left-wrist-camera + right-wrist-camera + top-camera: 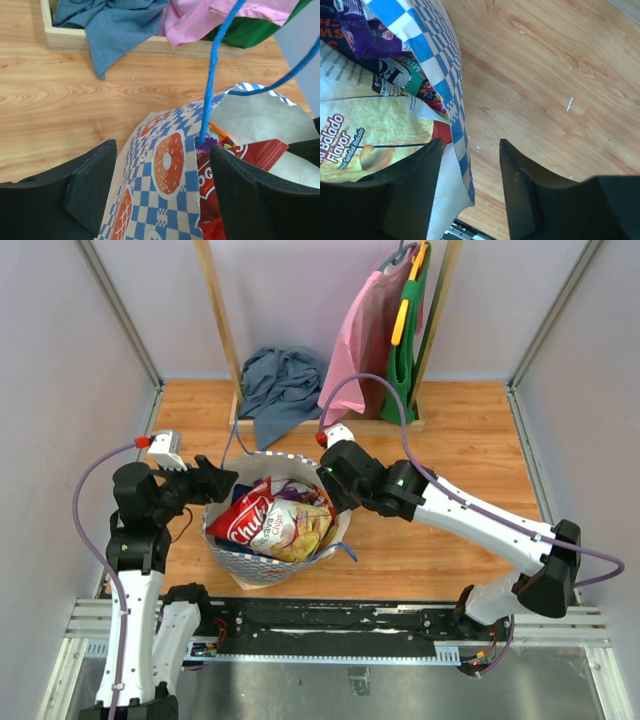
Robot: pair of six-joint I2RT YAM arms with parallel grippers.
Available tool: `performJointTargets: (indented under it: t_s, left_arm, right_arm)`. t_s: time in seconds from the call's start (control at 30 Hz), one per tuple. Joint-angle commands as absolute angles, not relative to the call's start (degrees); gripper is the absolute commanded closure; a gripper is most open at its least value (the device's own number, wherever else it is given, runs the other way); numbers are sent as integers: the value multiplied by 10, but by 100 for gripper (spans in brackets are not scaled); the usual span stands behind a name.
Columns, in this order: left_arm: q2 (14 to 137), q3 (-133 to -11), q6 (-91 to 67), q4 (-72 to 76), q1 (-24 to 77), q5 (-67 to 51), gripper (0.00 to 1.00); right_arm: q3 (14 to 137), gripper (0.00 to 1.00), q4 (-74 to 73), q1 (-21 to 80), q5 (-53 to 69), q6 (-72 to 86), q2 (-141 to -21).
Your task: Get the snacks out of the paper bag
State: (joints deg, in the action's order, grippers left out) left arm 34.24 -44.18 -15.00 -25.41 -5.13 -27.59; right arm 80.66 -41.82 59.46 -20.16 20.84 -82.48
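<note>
both grippers set astride the rim of the full paper bag

the paper bag (262, 565) is seen standing open near the middle of the wooden table (470, 430), with the snacks packed inside it: a red-and-white chip bag (252, 525) on top, a pale yellow packet (365, 130) beside it, and a purple packet (367, 35) tucked further in. the left gripper (162, 150) is held wide open over the bag's left rim, the checkered wall caught between its fingers (85, 195) but not pinched; one finger is placed outside, the other inside against the red packet. a blue cord handle (212, 75) is drawn up past it. the right gripper (470, 145) is likewise parted, with the right-hand wall between its fingers; nothing is gripped. a grey-blue cloth (280, 385) and a pink cloth bag (360, 335) are seen at the back.
</note>
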Motion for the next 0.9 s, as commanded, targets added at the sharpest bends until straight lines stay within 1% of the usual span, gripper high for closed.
performJointTargets:
  t_s: [0.0, 0.07, 0.13, 0.17, 0.23, 0.37, 0.5, 0.63, 0.73, 0.8, 0.87]
  left_arm:
    - [361, -482, -123, -264, -54, -266, 22]
    - [372, -488, -121, -265, -54, -268, 22]
    - [378, -483, -129, -251, -54, -287, 22]
    - [379, -476, -139, -237, -53, -301, 22]
    - [384, -461, -159, -210, -53, -325, 22]
    - [417, -471, -155, -207, -39, -311, 22]
    - [482, -515, -138, -225, 5, -270, 18]
    - [566, -584, -113, -264, 68, -198, 16]
    - [613, -639, -101, -287, 88, -136, 16]
    - [638, -684, -92, -302, 89, -110, 17]
    - [673, -735, -81, -323, 89, -99, 21]
  right_arm:
    - [804, 60, -427, 582, -237, 217, -830]
    - [808, 76, -424, 578, -237, 212, -834]
    - [817, 88, -419, 571, -232, 204, -841]
    - [824, 94, -419, 567, -230, 198, -846]
    - [845, 99, -419, 554, -222, 181, -856]
    - [897, 99, -411, 514, -179, 131, -891]
    - [995, 99, -426, 467, -126, 74, -953]
    - [1173, 99, -494, 434, -112, 38, -1047]
    - [1306, 99, -539, 410, -95, 23, -1122]
    - [1409, 100, -574, 389, -75, 16, -1184]
    - [1492, 99, -600, 365, -52, 15, -1227]
